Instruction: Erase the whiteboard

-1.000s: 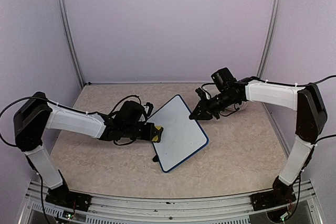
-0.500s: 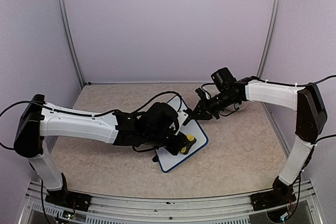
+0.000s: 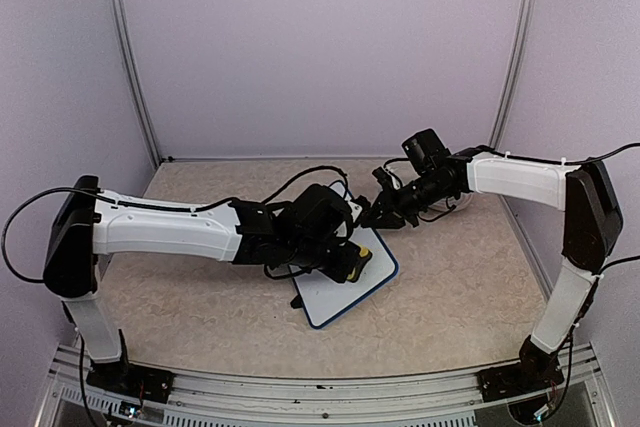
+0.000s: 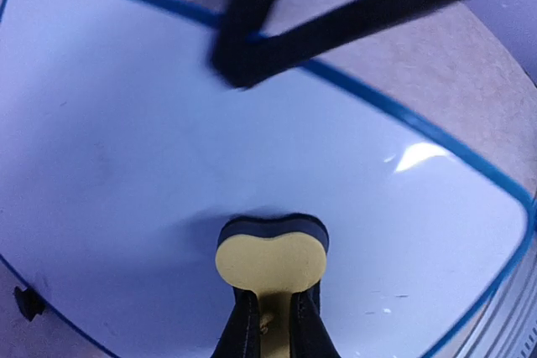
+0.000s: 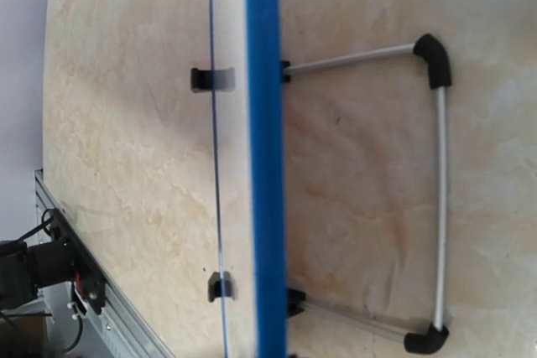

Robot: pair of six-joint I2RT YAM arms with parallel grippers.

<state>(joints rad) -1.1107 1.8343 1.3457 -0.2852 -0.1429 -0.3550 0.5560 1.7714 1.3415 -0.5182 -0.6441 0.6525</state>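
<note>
The whiteboard (image 3: 335,297) sits near the middle of the table (image 3: 450,287), propped at a slant. Its long axis seems to run from the far edge toward the near edge, angled a little to the right.

The left gripper (image 3: 352,265) is the working arm, reaching over the board from the left edge. Its fingers (image 4: 247,329) pinch the stem of a small yellow eraser (image 4: 271,259). The eraser's dark underside lies against the white face, close to the board's right-hand corner. Most of the board therefore lies back toward the left and far sides of the fingers.

The right gripper (image 3: 378,212) sits at the board's far right rim and probably steadies it. Whether its fingers are pressed on that rim cannot be told. Its own camera shows only the blue rim (image 5: 264,157) edge-on and a thin metal wire stand (image 5: 441,165) with black caps resting on the table.

The board face (image 4: 126,165) is smooth and glossy with a bright glare patch. It has rounded corners and looks almost clean, with only faint specks beside the eraser. The eraser looks soft and spongy, with a lobed outline. The table is a mottled beige, stone-like sheet.
</note>
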